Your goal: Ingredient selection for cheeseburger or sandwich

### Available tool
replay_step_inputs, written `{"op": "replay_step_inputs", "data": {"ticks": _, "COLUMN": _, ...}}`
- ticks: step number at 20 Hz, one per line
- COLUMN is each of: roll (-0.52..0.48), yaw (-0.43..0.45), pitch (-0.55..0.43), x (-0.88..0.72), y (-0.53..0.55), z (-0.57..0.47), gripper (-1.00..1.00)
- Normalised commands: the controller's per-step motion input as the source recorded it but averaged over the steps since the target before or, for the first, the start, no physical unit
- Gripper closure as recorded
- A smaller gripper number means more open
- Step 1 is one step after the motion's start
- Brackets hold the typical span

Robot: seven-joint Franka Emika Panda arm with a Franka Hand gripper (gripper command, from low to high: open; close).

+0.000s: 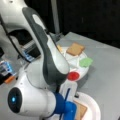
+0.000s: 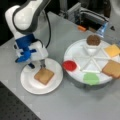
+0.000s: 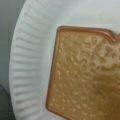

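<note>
One toast slice (image 2: pixel 44 75) lying flat on the white paper plate (image 2: pixel 28 83), a little toward a front view's right of centre; seen close in the wrist view (image 3: pixel 85 75), filling most of the frame, edges square to nothing in particular, fluted plate rim (image 3: pixel 27 62) bare beside it. Looks like the base layer of the sandwich, set down where the stack is meant to grow. Nothing on top of it yet. Gripper (image 2: pixel 37 65) low over the plate, two dark fingers (image 2: pixel 42 64) pointing at the slice's far edge, above it or touching it; cannot tell which. Jaws apart by a wide gap, nothing between them. Remaining ingredients waiting in the white divided tray (image 2: pixel 75 53) at a front view's right, each in its own wedge, presumably to keep picks separate: second toast slice (image 2: pixel 111 68), yellow-orange cheese square (image 2: pixel 112 50), dark brown patty (image 2: pixel 93 40) raised on a small cup at the tray's far side. Green leaf piece (image 2: pixel 91 78) and red disc (image 2: pixel 69 65) also in wedges, on the near side. Same tray in a front view (image 1: pixel 82 72) with toast (image 1: pixel 75 49), green piece (image 1: pixel 86 62) and red disc (image 1: pixel 73 75) visible past the arm. Arm folded over steeply, wrist clearly tilted, blue-trimmed hand body directly above the plate; elbow link (image 1: pixel 47 50) blocking much of a front view.
</note>
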Motion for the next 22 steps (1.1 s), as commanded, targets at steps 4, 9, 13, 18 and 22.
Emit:
{"op": "replay_step_inputs", "data": {"ticks": 4, "roll": -0.062, "yaw": 0.03, "pitch": 0.069, "x": -0.03, "y": 0.06, "z": 0.32, "gripper": -1.0}}
{"op": "replay_step_inputs", "data": {"ticks": 9, "roll": -0.285, "yaw": -0.021, "pitch": 0.206, "x": -0.2, "y": 0.24, "z": 0.45, "gripper": -1.0}}
{"op": "replay_step_inputs", "data": {"ticks": 13, "roll": -0.392, "yaw": -0.071, "pitch": 0.199, "x": -0.32, "y": 0.48, "z": 0.38, "gripper": -1.0}}
{"op": "replay_step_inputs", "data": {"ticks": 18, "roll": -0.582, "yaw": -0.118, "pitch": 0.158, "x": -0.36, "y": 0.54, "z": 0.15, "gripper": -1.0}}
{"op": "replay_step_inputs", "data": {"ticks": 22, "roll": -0.631, "yaw": -0.119, "pitch": 0.078, "x": -0.53, "y": 0.61, "z": 0.03, "gripper": -1.0}}
